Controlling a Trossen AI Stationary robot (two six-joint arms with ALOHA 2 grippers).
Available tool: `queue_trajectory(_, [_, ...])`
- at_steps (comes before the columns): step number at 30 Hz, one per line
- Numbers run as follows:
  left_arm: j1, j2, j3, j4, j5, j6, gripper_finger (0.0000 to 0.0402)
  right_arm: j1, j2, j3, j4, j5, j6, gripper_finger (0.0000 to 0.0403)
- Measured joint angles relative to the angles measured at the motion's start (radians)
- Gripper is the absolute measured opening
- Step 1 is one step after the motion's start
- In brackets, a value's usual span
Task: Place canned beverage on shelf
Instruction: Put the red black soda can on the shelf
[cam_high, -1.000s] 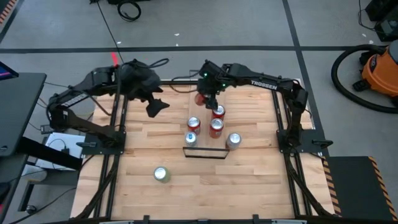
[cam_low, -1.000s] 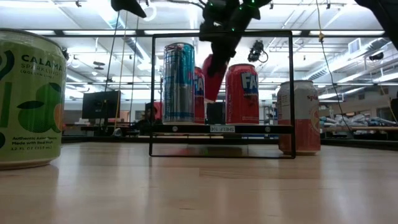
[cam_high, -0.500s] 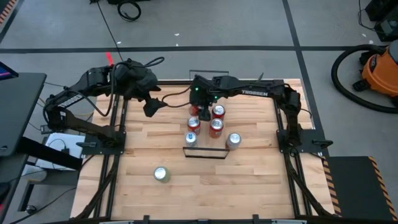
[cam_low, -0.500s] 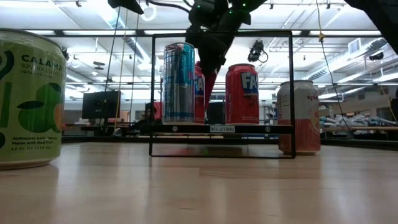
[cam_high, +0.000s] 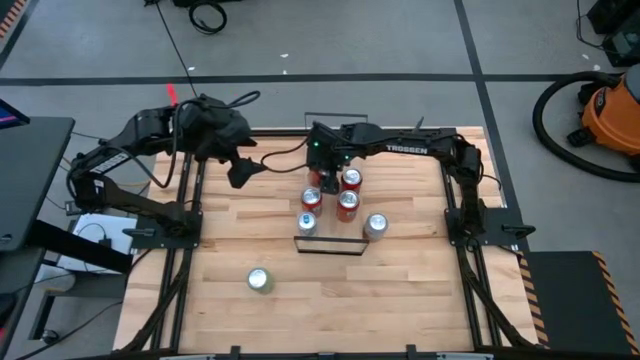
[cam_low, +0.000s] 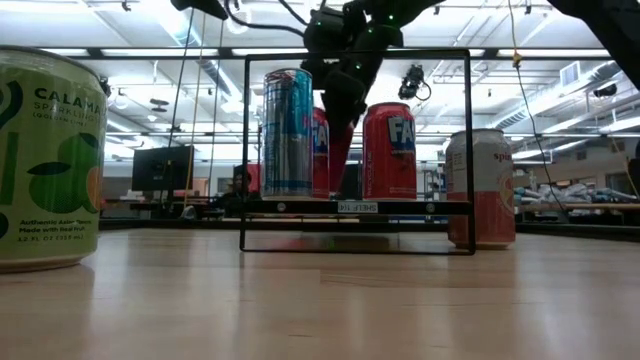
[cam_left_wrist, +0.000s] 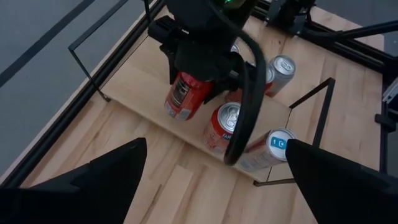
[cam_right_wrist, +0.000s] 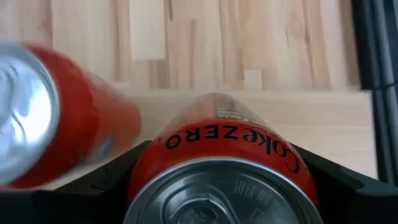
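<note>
Coke Zero can (cam_left_wrist: 185, 95) is clamped in the right gripper (cam_left_wrist: 198, 62), whose fingers are closed on its sides, tilted above the shelf (cam_left_wrist: 152, 93) at the free end beside the standing red can (cam_left_wrist: 224, 127). Placement is in hand. Next move, by judgement: level the can, lower onto the board, then release. Left gripper (cam_high: 243, 171) waits fully open, empty, off to the side.
</note>
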Motion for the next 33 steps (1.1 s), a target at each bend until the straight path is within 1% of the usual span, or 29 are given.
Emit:
queue_trajectory(5, [0.0,0.001,0.0,0.0,0.0,0.002,0.0396,-0.002,0.0,-0.003,0.008,-0.004,-0.007,0.0321])
queue_trajectory(9, [0.0,0.001,0.0,0.001,0.0,0.005,0.0396,-0.009,0.016,-0.003,0.033,-0.046,-0.003,0.0321])
queue_trajectory(14, [0.0,0.001,0.0,0.001,0.0,-0.017,0.0396,-0.011,0.033,-0.004,0.02,-0.038,-0.005,0.0322])
queue_trajectory(23, [0.0,0.001,0.0,0.014,0.0,-0.021,0.0396,-0.016,0.033,-0.004,0.032,-0.049,-0.01,0.034])
queue_trajectory(33, [0.0,0.001,0.0,0.018,0.0,-0.022,0.0396,-0.017,0.032,-0.004,0.03,-0.082,-0.016,0.0344])
